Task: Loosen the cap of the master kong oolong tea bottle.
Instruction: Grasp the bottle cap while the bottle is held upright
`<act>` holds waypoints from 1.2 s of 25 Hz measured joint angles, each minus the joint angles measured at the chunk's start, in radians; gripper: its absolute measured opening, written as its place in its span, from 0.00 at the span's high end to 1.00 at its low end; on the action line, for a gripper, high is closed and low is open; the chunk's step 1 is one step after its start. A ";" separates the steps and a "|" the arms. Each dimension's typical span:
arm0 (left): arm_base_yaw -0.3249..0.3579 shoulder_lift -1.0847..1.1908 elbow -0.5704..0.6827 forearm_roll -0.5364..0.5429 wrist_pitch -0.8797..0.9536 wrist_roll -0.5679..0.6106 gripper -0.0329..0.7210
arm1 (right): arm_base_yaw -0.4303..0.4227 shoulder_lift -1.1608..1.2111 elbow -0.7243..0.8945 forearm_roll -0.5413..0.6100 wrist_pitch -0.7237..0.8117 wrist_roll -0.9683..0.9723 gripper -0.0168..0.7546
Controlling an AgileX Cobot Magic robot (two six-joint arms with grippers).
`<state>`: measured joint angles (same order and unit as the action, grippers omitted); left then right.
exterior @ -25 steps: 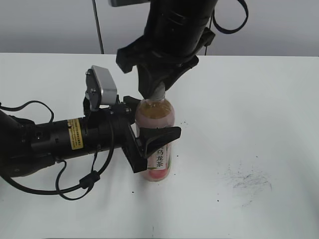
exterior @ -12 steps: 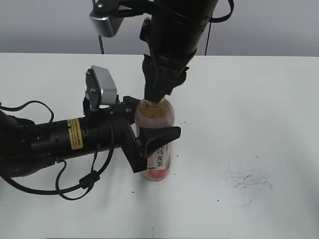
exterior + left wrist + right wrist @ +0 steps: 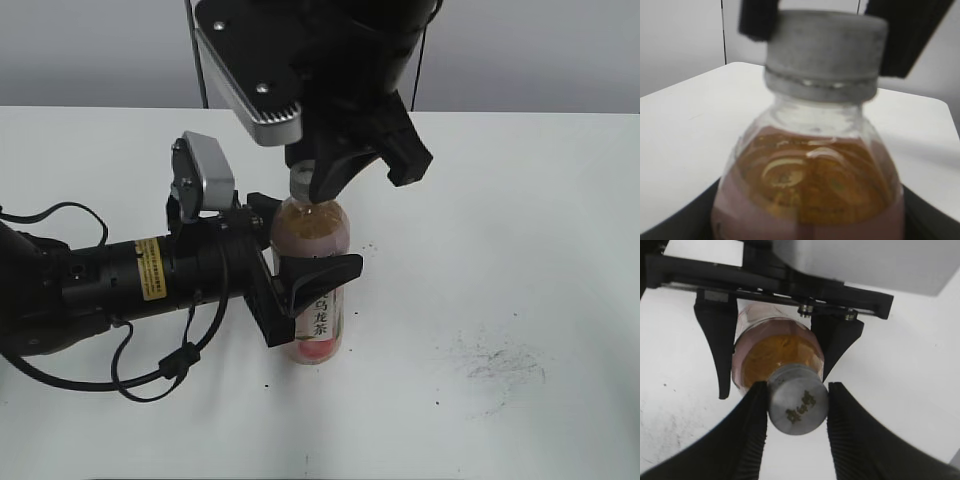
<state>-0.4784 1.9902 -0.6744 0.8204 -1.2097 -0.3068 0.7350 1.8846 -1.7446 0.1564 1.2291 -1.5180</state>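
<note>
The master kong oolong tea bottle stands upright on the white table, amber tea showing above its pink label. My left gripper is shut on its body from the left. The bottle fills the left wrist view, with the jaws dark at the bottom corners. The grey-white cap sits on the neck. My right gripper comes down from above and is shut on the cap. In the right wrist view both ribbed fingers press the cap, which has a dark mark on top.
The white table has dark scuff marks at the front right. The left arm's black body and cables lie along the table's left side. A grey wall runs behind the table's back edge.
My right gripper has turned about the cap, swinging its wrist camera round to the front left. The bottle and the left gripper have stayed in place.
</note>
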 joint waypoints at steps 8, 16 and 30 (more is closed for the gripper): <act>0.000 0.000 0.000 0.009 0.000 0.000 0.37 | 0.011 -0.001 -0.001 -0.007 -0.001 -0.480 0.62; 0.000 0.000 0.000 0.011 0.000 0.000 0.37 | 0.016 -0.001 -0.001 -0.017 -0.004 -0.177 0.41; 0.000 0.000 0.000 0.013 -0.001 0.000 0.37 | 0.019 -0.001 -0.017 -0.030 -0.005 1.155 0.35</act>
<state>-0.4784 1.9902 -0.6744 0.8333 -1.2107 -0.3068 0.7545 1.8833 -1.7613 0.1261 1.2240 -0.3628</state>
